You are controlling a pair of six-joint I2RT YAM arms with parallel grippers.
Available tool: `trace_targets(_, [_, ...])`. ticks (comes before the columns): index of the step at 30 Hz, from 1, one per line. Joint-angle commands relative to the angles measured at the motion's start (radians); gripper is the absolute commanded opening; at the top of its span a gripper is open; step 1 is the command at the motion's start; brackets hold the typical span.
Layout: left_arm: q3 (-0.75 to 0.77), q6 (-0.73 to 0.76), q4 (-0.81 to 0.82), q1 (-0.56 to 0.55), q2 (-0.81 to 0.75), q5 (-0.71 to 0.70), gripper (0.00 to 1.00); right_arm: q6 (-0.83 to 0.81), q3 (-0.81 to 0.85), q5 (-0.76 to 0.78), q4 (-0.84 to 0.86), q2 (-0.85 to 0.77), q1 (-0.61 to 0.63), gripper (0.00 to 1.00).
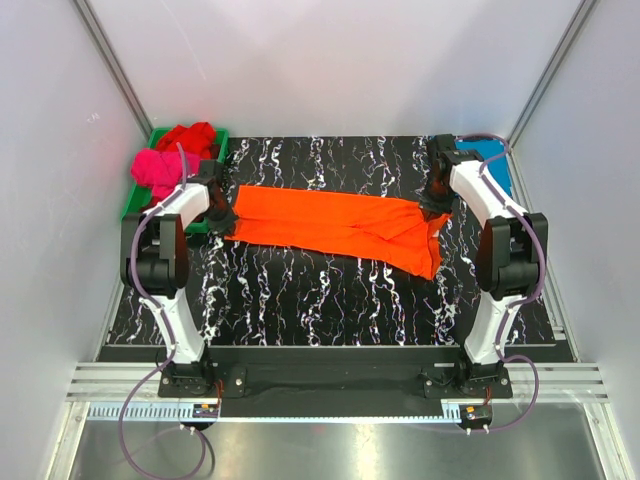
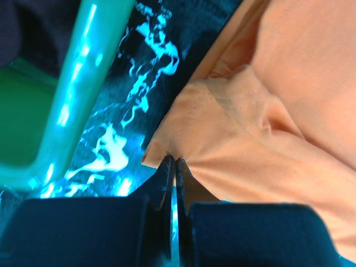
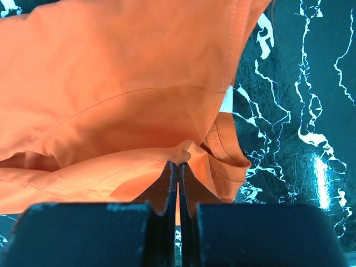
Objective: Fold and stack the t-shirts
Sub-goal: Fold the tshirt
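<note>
A bright orange t-shirt (image 1: 335,227) lies stretched in a long band across the black marbled table (image 1: 330,300). My left gripper (image 1: 222,214) is shut on the orange t-shirt's left corner (image 2: 167,146), pinching the hemmed edge. My right gripper (image 1: 436,203) is shut on a fold at the orange t-shirt's right end (image 3: 189,149), next to the collar. A magenta-pink t-shirt (image 1: 157,170) and a red t-shirt (image 1: 190,136) lie crumpled in the green tray (image 1: 130,203) at the back left. A blue tray rests at the back right corner.
The green tray's rim (image 2: 72,89) stands close to the left of my left gripper. Grey walls enclose the table on three sides. Both arm bases sit at the near edge.
</note>
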Motion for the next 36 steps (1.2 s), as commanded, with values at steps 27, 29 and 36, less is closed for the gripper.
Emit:
trace_targets(27, [-0.013, 0.062, -0.006, -0.024, -0.029, -0.083, 0.00, -0.255, 0.168, -0.234, 0.091, 0.096, -0.005, 0.00])
trace_targets(29, [-0.011, 0.064, -0.010, -0.024, -0.023, -0.087, 0.00, -0.275, 0.179, -0.236, 0.097, 0.099, -0.004, 0.00])
trace_targets(36, [-0.005, 0.067, -0.024, -0.034, -0.006, -0.095, 0.00, -0.316, 0.242, -0.236, 0.091, 0.173, -0.002, 0.02])
